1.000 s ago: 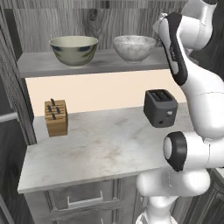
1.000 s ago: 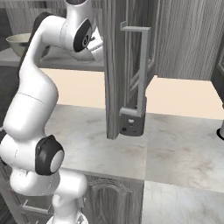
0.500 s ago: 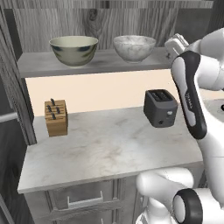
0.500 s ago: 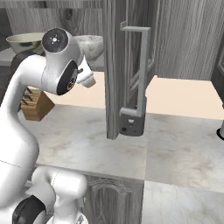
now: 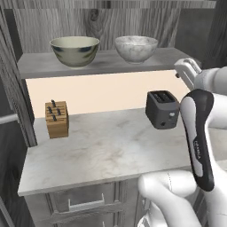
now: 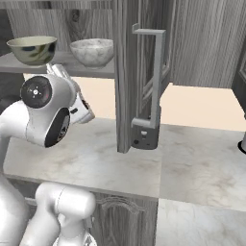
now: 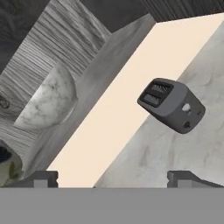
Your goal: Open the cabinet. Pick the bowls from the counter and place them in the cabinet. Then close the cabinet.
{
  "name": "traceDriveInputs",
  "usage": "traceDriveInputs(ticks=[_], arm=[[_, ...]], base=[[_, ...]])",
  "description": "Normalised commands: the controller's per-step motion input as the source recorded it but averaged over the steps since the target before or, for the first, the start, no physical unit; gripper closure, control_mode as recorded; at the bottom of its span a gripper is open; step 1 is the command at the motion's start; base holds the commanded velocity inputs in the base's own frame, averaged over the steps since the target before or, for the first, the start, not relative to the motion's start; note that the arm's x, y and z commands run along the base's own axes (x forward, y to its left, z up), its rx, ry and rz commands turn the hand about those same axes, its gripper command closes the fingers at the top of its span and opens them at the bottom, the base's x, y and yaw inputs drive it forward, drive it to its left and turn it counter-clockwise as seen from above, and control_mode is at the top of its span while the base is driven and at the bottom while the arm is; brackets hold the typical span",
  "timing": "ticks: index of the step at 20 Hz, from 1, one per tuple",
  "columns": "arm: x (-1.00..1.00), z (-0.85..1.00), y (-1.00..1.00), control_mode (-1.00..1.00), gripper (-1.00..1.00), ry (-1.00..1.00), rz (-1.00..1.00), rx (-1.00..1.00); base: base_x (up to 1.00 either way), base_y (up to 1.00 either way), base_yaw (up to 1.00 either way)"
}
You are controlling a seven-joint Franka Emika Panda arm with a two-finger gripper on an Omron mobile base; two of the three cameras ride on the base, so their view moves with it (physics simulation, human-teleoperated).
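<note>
The cabinet (image 5: 111,26) is seen open, both bowls set on its shelf: the olive bowl (image 5: 74,50) beside the marbled bowl (image 5: 136,48). The bench (image 5: 106,146) carries no bowls (placing looks done). The arm has been drawn back from the shelf; the gripper (image 7: 113,177) jaws are spread, empty. Closing remains.

There are two bowls, a beige one (image 5: 75,50) and a white one (image 5: 136,48). There is one toaster (image 5: 162,109). There is one knife block (image 5: 56,119). There is one cabinet (image 6: 126,72) with two open doors (image 6: 144,81). There is one counter (image 5: 106,150).
</note>
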Motion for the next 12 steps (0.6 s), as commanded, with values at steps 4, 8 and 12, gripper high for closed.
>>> traceDriveInputs(ticks=[4,8,12], arm=[[-0.68,0.00,0.00,-1.00,-1.00,-0.07,-0.01,0.00],[-0.62,0.00,0.01,-1.00,-1.00,-0.02,-0.01,0.00],[-0.47,0.00,0.15,-1.00,-1.00,0.00,-0.02,0.00]], base=[[0.00,0.00,0.00],[0.00,0.00,0.00],[0.00,0.00,0.00]])
